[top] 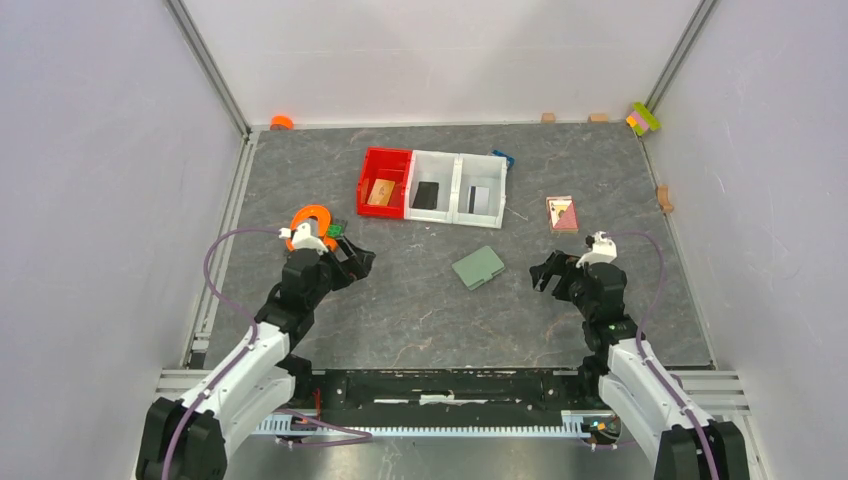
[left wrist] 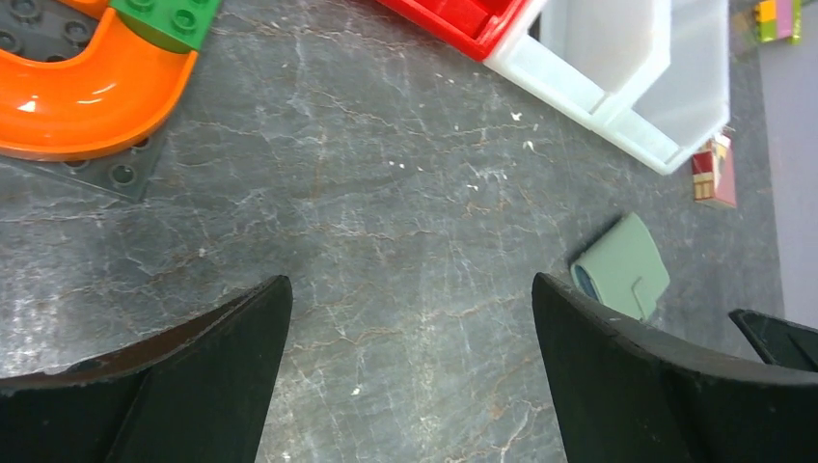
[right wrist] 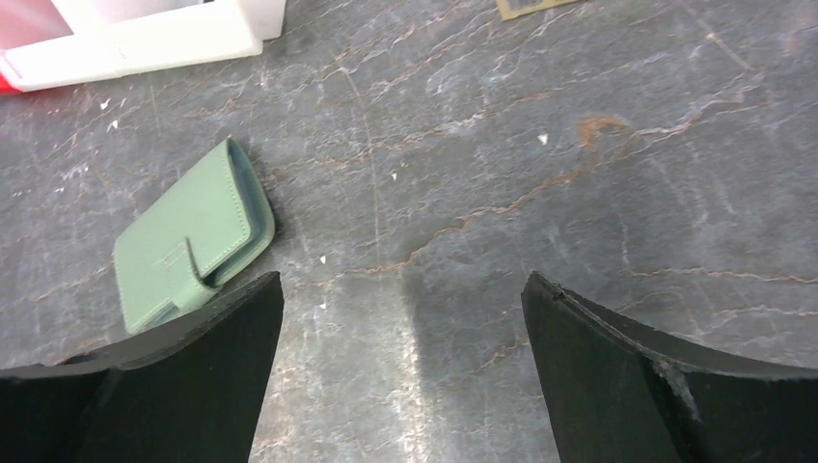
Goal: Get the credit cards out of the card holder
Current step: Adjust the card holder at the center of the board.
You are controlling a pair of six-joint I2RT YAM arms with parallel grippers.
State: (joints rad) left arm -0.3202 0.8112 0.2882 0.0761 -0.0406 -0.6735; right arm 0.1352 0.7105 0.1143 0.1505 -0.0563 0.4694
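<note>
The sage-green card holder lies shut on the table between my two grippers, its tab fastened. It also shows in the left wrist view and in the right wrist view. No credit cards show outside it; only a thin blue edge shows at its side. My left gripper is open and empty, well to the left of the holder. My right gripper is open and empty, a short way to the right of it. In the wrist views, the left gripper and right gripper stand wide apart over bare table.
A red bin and two white bins stand behind the holder, with flat items inside. A pink square item lies at the right. An orange curved piece with a green block sits by my left gripper. Small blocks line the back wall.
</note>
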